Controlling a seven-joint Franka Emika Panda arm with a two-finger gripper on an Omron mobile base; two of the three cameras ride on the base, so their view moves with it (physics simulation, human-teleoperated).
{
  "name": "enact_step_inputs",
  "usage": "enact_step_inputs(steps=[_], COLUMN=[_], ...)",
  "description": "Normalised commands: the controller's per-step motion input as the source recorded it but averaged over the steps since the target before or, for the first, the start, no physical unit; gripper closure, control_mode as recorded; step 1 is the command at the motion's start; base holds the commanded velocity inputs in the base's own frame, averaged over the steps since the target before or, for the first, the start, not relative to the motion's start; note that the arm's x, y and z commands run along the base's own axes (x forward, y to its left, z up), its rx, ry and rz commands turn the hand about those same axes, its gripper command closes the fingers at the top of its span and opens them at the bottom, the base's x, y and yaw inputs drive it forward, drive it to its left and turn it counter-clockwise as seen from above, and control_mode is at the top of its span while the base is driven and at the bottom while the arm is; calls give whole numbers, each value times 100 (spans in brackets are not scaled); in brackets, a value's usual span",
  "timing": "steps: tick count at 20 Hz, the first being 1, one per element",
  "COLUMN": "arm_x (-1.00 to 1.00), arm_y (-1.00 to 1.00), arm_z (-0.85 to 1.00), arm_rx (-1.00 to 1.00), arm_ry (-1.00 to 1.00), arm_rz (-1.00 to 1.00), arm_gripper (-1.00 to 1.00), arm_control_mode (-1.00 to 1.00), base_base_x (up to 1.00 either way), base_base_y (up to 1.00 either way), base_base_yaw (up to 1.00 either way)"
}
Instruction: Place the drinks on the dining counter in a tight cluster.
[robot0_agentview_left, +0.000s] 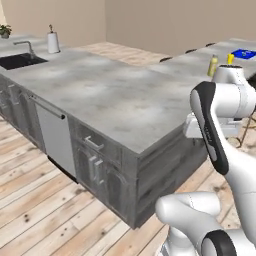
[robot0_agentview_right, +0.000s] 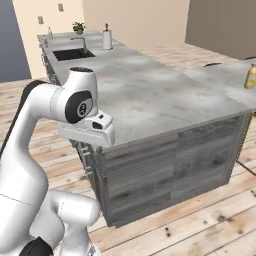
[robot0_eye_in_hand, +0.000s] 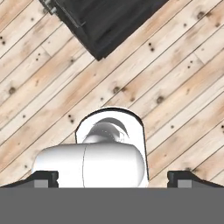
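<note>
A yellow drink bottle (robot0_agentview_left: 213, 66) with a pale cap stands upright on the dining counter (robot0_agentview_left: 192, 61), far off to the right. The right base view has this bottle (robot0_agentview_right: 250, 76) at its right edge, on the same light-grey slab (robot0_agentview_right: 220, 73). My gripper (robot0_eye_in_hand: 113, 178) hangs beside the kitchen island and points down at the wooden floor. Its fingertips (robot0_eye_in_hand: 42, 178) stand wide apart with nothing between them, so it is open. My hand (robot0_agentview_left: 212, 127) is well short of the bottle and a little higher than the countertops. From the other side, the hand (robot0_agentview_right: 88, 131) sits at the island's near corner.
The big grey marbled island (robot0_agentview_left: 107, 95) over grey cabinets lies between me and the dining counter. A sink (robot0_agentview_left: 20, 61), paper towel roll (robot0_agentview_left: 53, 42) and potted plant (robot0_agentview_left: 5, 31) sit at its far left. A blue object (robot0_agentview_left: 243, 53) lies beyond the bottle. Wooden floor (robot0_agentview_left: 45, 210) runs around the island.
</note>
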Motion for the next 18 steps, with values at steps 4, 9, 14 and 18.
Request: enact_step_inputs(steps=[4,9,14,18], arm_x=[0,0,0,0], arm_y=[0,0,0,0], arm_z=[0,0,0,0], arm_rx=[0,0,0,0], arm_ry=[0,0,0,0], arm_rz=[0,0,0,0], arm_gripper=[-100,-100,-100,-100], arm_control_mode=[100,100,100,100], base_base_x=[-22,3,45,55], base_base_y=[100,100,100,100], base_base_yaw=[-32,-40,-50,-53])
